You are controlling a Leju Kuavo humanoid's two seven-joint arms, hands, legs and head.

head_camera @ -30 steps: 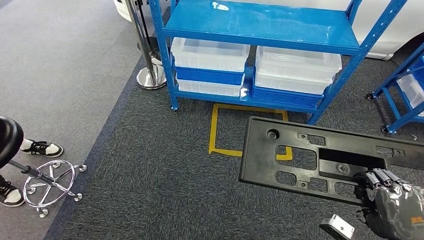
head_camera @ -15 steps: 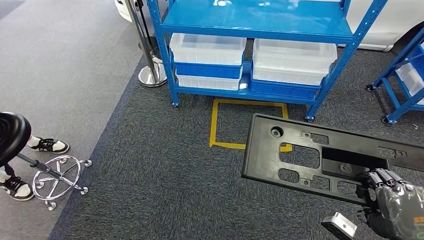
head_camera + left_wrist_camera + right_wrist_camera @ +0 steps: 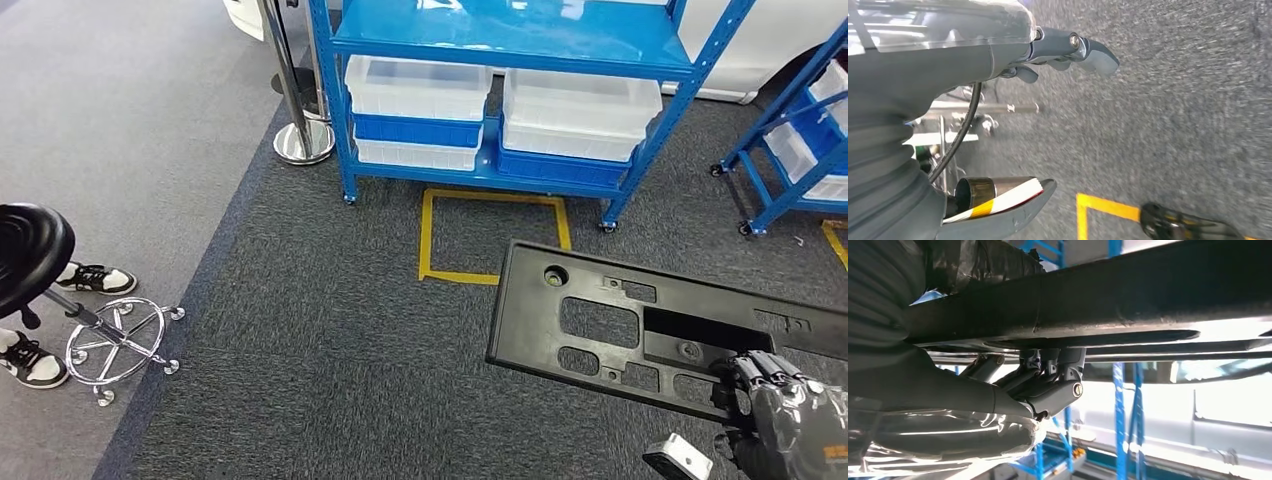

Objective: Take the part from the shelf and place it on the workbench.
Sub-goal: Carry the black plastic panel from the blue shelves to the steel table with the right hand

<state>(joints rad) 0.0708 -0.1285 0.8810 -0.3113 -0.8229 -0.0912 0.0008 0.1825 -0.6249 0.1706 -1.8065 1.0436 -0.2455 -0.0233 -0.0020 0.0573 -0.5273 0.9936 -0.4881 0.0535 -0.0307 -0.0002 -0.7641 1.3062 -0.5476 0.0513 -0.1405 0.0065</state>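
From the head view, the right hand grips the near edge of a long, flat black plastic part, holding it above dark grey carpet. The part's long axis runs from centre frame out past the right edge, its broad face with cut-outs turned upward and its far end tilted slightly lower. Beyond it stands a blue shelf holding white and blue bins, with a yellow tape square on the carpet. From the left wrist view, the left hand hangs over carpet, thumb and fingers apart, holding nothing. From the right wrist view, the right hand's fingers curl against the part's dark upper face.
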